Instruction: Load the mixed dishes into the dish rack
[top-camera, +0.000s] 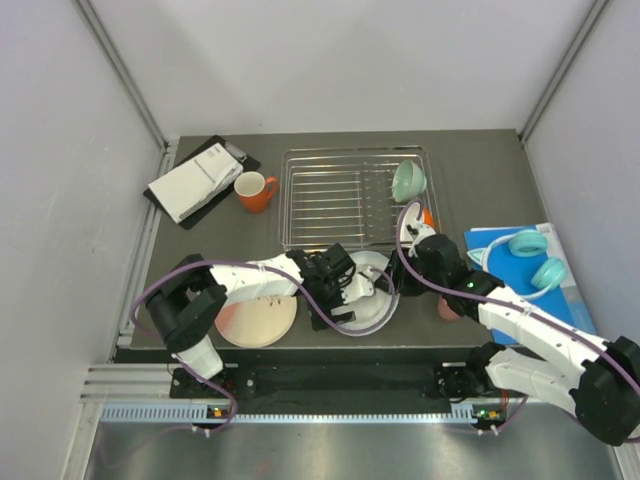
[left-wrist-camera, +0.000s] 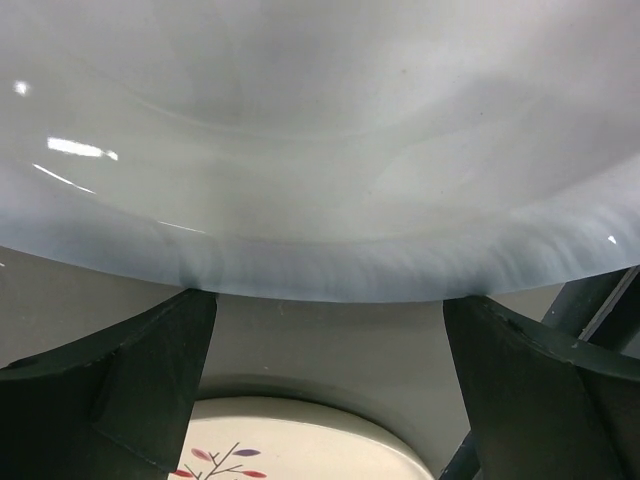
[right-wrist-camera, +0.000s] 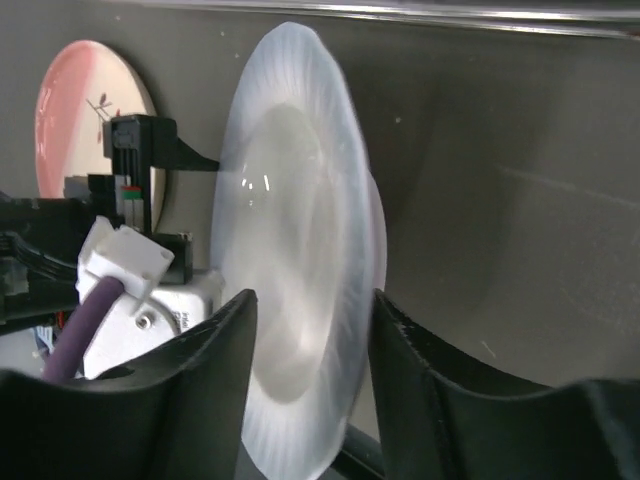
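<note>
Dark grey tabletop, plain white walls on 3 sides, metal corner posts, even light.

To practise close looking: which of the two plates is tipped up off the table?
The white plate, tilted up within the right gripper; the pink plate lies flat on the table.

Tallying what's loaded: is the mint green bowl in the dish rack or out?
In: the mint green bowl sits within the dish rack's wire frame, at its right end.

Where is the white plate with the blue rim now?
In the top view the white plate is near the front centre, just in front of the dish rack and right of the pink-and-cream plate.
</note>
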